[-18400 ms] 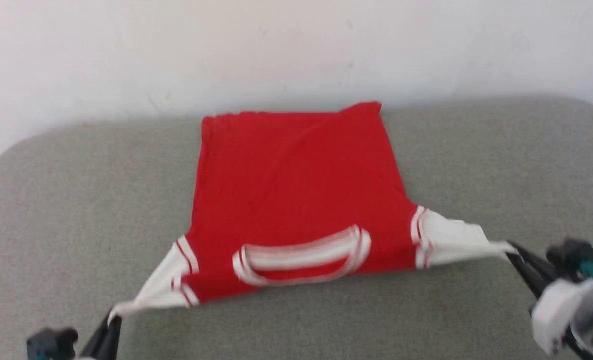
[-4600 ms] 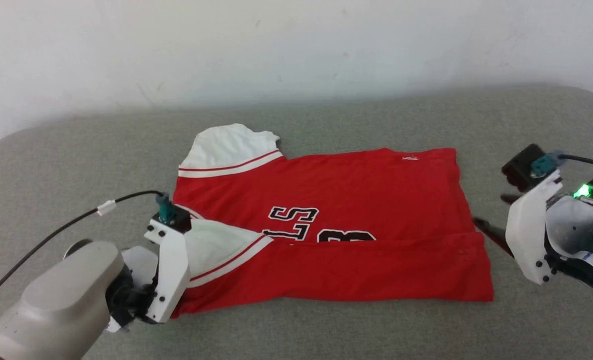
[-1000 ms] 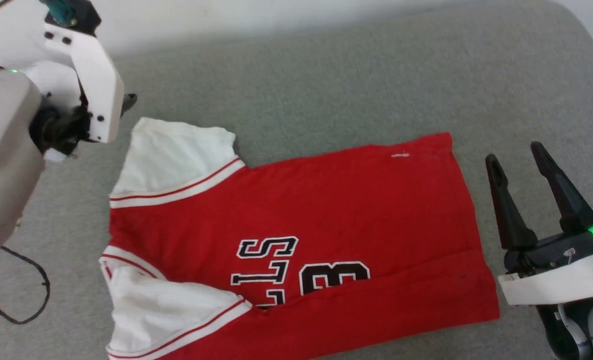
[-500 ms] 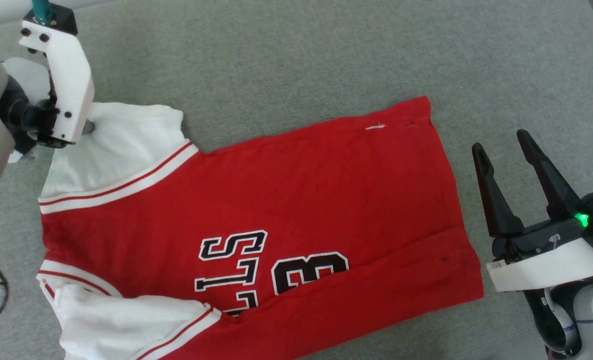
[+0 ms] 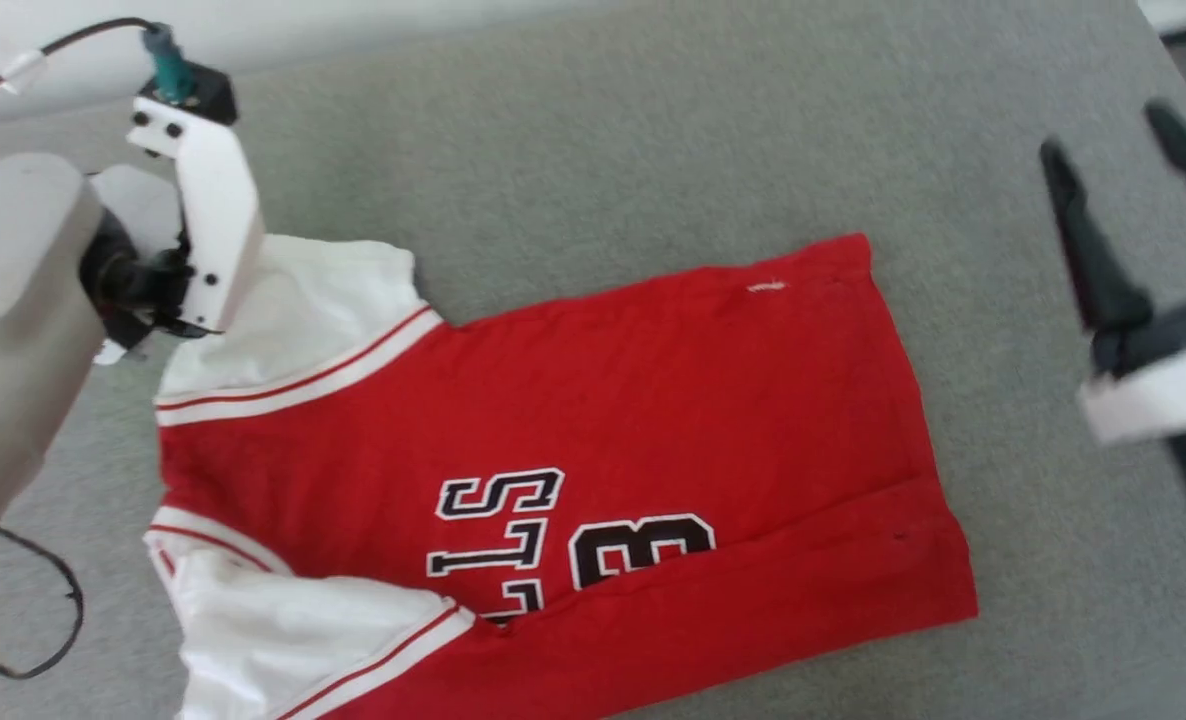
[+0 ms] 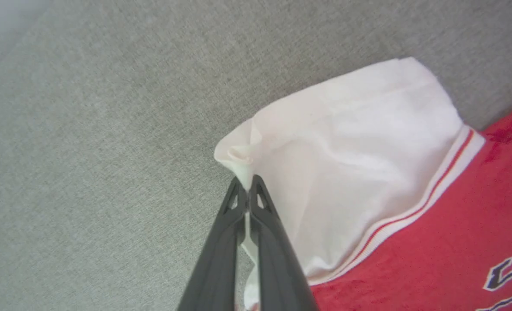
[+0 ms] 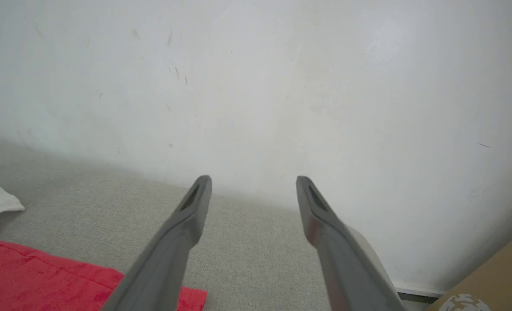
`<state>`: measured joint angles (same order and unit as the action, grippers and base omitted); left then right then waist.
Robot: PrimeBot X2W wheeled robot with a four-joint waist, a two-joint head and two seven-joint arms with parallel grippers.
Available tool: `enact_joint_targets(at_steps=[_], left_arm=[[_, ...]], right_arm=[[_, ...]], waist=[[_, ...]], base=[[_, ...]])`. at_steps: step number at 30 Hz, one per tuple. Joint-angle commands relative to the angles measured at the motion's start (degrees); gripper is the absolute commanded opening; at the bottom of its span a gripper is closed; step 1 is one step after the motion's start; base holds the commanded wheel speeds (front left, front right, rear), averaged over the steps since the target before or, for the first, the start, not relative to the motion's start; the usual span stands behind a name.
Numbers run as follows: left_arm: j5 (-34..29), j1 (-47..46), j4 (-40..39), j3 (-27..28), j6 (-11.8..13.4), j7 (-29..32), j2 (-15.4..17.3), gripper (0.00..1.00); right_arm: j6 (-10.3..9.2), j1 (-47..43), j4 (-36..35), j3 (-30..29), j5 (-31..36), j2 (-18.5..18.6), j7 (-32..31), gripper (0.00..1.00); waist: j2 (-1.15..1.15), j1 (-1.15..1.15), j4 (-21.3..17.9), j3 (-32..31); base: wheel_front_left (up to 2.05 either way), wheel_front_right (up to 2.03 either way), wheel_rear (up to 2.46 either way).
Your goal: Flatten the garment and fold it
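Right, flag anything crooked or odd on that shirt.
The garment lies skewed on the grey surface. Its near edge is folded over the lettering, and the far sleeve is puckered where the left gripper pinches its corner.

The head camera looks steeply down on the shirt (image 5: 593, 420) spread over the grey padded surface (image 5: 603, 130). The left wrist camera sits close over the far white sleeve (image 6: 351, 164), a corner the head view also takes in. The right wrist camera looks low toward the wall (image 7: 256, 77), catching the shirt's red edge.
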<state>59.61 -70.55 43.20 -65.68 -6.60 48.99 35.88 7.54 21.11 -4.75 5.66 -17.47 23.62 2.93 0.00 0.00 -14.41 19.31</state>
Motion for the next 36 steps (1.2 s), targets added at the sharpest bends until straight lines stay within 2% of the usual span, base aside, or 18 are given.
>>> enact_joint_targets(at_steps=[1, 5, 11, 14, 18, 22, 27, 34, 35, 36], left_arm=[[-0.2, 0.6, -0.6, -0.5, -0.4, -0.5, -0.3, 0.0], [-0.1, 0.9, -3.8, -1.1, -0.7, -2.5, -1.2, 0.0], [-0.1, 0.3, -7.8, -2.4, -0.8, -3.8, -1.9, 0.0], [-0.1, -0.2, -9.6, -3.0, -0.9, -4.3, -2.2, 0.0], [-0.1, -1.2, -11.5, -3.5, -0.9, -4.9, -2.4, 0.0], [0.0, -2.8, -12.8, -3.7, -0.9, -5.5, -2.8, 0.0], [0.1, -4.4, -13.3, -4.1, -0.9, -6.6, -3.1, 0.0], [0.7, -5.0, -12.8, -4.9, -0.9, -8.1, -3.1, 0.0], [0.9, -4.9, -12.7, -5.0, -0.9, -8.4, -2.9, 0.0], [1.0, -4.7, -12.6, -5.2, -0.9, -8.6, -2.8, 0.0]], right_arm=[[-0.05, 1.6, 0.9, 0.4, -0.7, 0.6, -1.3, 1.0], [-0.05, 8.3, 5.5, 5.5, -3.6, 6.4, -12.1, 1.0], [-0.05, 17.4, 13.6, 18.3, -15.1, 12.5, -35.9, 1.0], [-0.05, 21.9, 16.9, 24.0, -20.8, 13.7, -46.2, 1.0], [-0.05, 27.1, 22.4, 28.0, -24.8, 12.6, -54.4, 1.0], [-0.05, 30.5, 29.9, 28.7, -24.9, 10.4, -57.6, 1.0], [-0.05, 30.9, 37.6, 29.0, -23.8, 7.3, -55.9, 1.0], [-0.05, 27.8, 41.0, 34.4, -24.8, 6.3, -51.7, 1.0], [-0.05, 27.8, 41.0, 34.8, -25.1, 6.4, -50.3, 0.0], [-0.05, 27.8, 41.1, 35.2, -25.5, 6.5, -49.1, 0.0]], waist=[[0.0, 0.0, 3.0, -3.0], [0.0, 0.0, 5.1, -4.3], [0.0, 0.0, 8.0, -4.0], [0.0, 0.0, 9.1, -3.1], [0.0, 0.0, 10.5, -1.1], [0.0, 0.0, 12.0, 1.1], [0.0, 0.0, 13.6, 3.4], [0.0, 0.0, 14.2, 4.3], [0.0, 0.0, 14.0, 4.3], [0.0, 0.0, 13.8, 4.1]], base=[[0.0, 0.0, 0.0], [0.0, 0.0, 0.0], [0.0, 0.0, 0.0], [0.0, 0.0, 0.0], [0.0, 0.0, 0.0], [0.0, 0.0, 0.0], [0.0, 0.0, 0.0], [0.0, 0.0, 0.0], [0.0, 0.0, 0.0], [0.0, 0.0, 0.0]])
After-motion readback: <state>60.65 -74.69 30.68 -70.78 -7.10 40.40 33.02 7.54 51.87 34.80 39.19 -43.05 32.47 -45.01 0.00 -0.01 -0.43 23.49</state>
